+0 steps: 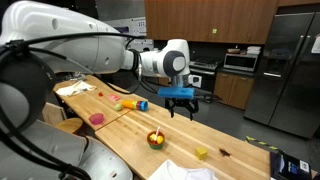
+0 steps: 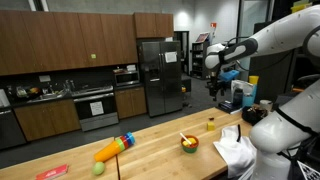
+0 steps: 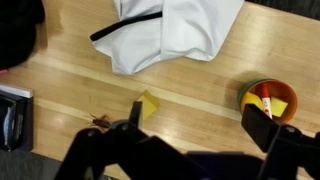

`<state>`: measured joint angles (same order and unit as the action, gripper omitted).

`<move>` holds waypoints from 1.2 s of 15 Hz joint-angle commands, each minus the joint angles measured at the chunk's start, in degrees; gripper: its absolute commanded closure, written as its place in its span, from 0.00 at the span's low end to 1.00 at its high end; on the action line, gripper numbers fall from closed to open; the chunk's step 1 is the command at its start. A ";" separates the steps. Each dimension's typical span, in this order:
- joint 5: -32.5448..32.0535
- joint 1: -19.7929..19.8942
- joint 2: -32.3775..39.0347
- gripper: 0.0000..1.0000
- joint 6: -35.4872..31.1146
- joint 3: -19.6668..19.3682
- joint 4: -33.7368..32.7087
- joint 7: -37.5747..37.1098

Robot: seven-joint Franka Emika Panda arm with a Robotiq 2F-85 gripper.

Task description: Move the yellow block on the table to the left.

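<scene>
Two fingers [image 3: 262,130] are seen spread wide in the wrist view, with nothing held between them. The gripper [image 3: 195,125] is held in the air above the table [image 3: 60,80], clear of the wood; the same is noted in both exterior views [image 1: 181,108] [image 2: 222,88]. The yellow block [image 3: 148,105] is recorded lying flat on bare planks, untouched, at about 10 o'clock from the middle of the finger gap and just beyond one fingertip. A green-rimmed orange bowl [image 3: 268,100] with yellow and red contents is noted at about 2 o'clock from that gap, near the opposite finger. A white cloth [image 3: 175,30] is spread at 12 o'clock, well apart from the block. A dark flat object [image 3: 12,115] is cut off at the 9 o'clock edge; what it is cannot be told. In an exterior view the block [image 1: 202,153] is placed at about 5 o'clock from the gripper and 4 o'clock from the bowl [image 1: 155,139], near it but apart. An elongated yellow-orange object with a blue end [image 1: 130,103] is set at 9 o'clock from the gripper, with a small pink item [image 1: 97,118] farther along the planks. A kitchen with dark wood cabinets [image 2: 70,45] and a steel refrigerator [image 2: 155,75] is seen behind.
</scene>
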<state>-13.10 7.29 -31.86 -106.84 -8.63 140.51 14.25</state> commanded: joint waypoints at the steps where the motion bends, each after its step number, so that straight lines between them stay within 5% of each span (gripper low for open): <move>1: -0.13 -0.36 -0.01 0.00 0.12 -0.27 -0.17 -0.15; 14: -0.13 -0.35 -0.02 0.00 0.12 -0.28 -0.30 -0.17; 18: -6.25 -0.94 3.65 0.00 2.51 1.96 -0.90 1.65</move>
<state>-15.36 6.62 -31.19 -106.29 -7.91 140.51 15.21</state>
